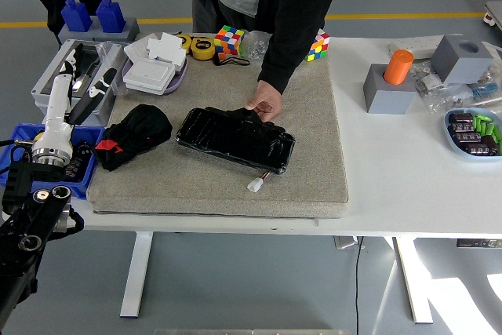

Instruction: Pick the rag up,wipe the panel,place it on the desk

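Left hand (78, 84) open and holding nothing, raised beside black rag (133, 135) on mat (314, 154). Person's hand (264, 103) pressing on panel (235, 138).

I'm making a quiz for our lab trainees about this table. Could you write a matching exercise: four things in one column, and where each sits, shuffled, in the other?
Things:
1. rag
2. panel
3. orange cylinder
4. left hand

Places:
A. in a grey block, right side of the table
B. mat centre, a person's hand on its far edge
C. raised over the grey box at the left edge
D. left part of the mat, lying free

Pairs: 1-D, 2-B, 3-A, 4-C
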`<state>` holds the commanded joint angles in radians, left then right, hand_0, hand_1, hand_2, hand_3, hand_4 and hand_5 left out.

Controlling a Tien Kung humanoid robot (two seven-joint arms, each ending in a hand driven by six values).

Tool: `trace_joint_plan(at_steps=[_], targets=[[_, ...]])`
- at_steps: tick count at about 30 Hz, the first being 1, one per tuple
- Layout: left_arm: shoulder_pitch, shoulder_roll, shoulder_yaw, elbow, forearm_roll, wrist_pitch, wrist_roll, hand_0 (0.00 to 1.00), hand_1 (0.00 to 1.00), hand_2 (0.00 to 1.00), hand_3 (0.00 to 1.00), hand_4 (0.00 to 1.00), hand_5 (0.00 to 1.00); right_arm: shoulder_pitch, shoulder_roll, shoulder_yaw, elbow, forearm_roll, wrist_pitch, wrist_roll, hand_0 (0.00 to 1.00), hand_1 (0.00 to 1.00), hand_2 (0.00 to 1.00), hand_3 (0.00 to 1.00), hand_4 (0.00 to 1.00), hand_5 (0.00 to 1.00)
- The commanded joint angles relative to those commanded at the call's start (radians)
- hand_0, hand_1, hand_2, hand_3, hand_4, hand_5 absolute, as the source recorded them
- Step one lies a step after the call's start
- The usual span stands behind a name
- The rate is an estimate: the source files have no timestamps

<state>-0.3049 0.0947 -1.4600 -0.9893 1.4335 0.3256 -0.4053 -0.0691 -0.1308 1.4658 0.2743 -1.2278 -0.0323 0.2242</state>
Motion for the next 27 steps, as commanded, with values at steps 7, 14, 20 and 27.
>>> trace_joint_plan(at_steps=[7,14,20,27], targets=[[0.045,-0.024,-0.067,-0.027,-0.129,0.002,-0.021,0.617,0.660,0.666,0.688,0.998,0.356,0.004,-0.004,0.051,-0.037,-0.040,0.002,-0.004,0.590,0.597,0.524,0.525,0.886,0.346],[0.065,-0.029,-0.096,-0.042,-0.132,-0.007,-0.010,0.617,0.654,0.664,0.676,0.998,0.344,0.001,-0.005,0.080,-0.055,-0.067,0.002,-0.007,0.590,0.599,0.523,0.525,0.883,0.347],[0.065,-0.031,-0.107,-0.053,-0.128,-0.010,-0.004,0.617,0.650,0.662,0.674,0.997,0.343,0.003,-0.004,0.074,-0.053,-0.063,0.003,-0.010,0.590,0.599,0.524,0.525,0.883,0.347],[0.065,-0.035,-0.109,-0.063,-0.126,-0.014,0.003,0.617,0.649,0.662,0.675,0.996,0.344,0.002,-0.007,0.079,-0.055,-0.066,0.002,-0.012,0.590,0.599,0.524,0.525,0.883,0.347]])
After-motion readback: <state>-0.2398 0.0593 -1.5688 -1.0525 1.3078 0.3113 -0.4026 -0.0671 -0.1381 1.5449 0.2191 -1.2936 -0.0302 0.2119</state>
